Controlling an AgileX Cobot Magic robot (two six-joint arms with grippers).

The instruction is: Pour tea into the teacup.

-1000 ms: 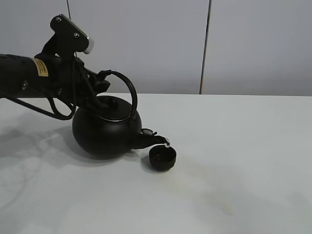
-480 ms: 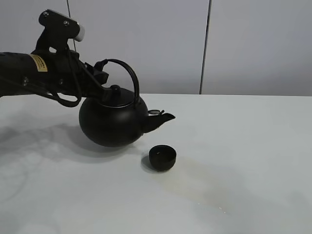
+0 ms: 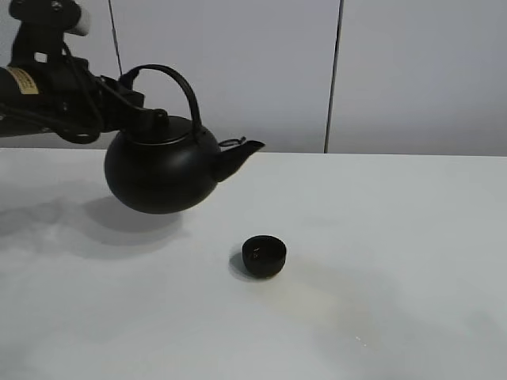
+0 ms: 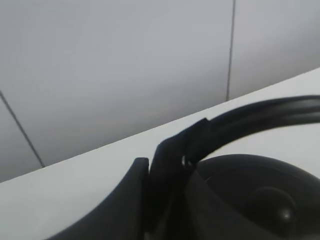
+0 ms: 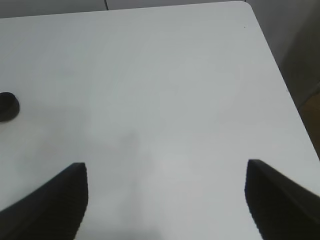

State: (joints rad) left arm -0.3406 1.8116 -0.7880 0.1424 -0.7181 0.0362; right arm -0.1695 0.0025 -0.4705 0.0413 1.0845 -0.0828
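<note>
The only label I can find is a small yellow sticker (image 3: 22, 81) on my left arm. Its dark print is too small to read. No brand shows on the big round matte-black kettle with the arched handle (image 3: 158, 170).

The tiny round matte-black handleless teacup (image 3: 264, 255) is low and bowl-like. It stands upright on the white counter (image 3: 396, 237), with a faint glint inside its rim; I cannot tell whether that is liquid. It sits near the middle of the counter, apart from the kettle and lower than the spout.

My left hand (image 3: 127, 85) is clenched on the kettle's handle near its rear base and holds the kettle level, off the counter. My right hand (image 5: 165, 167) is released, its 2 fingers (image 5: 55, 200) spread wide over bare counter. The teacup shows at the edge of the right wrist view.
</note>
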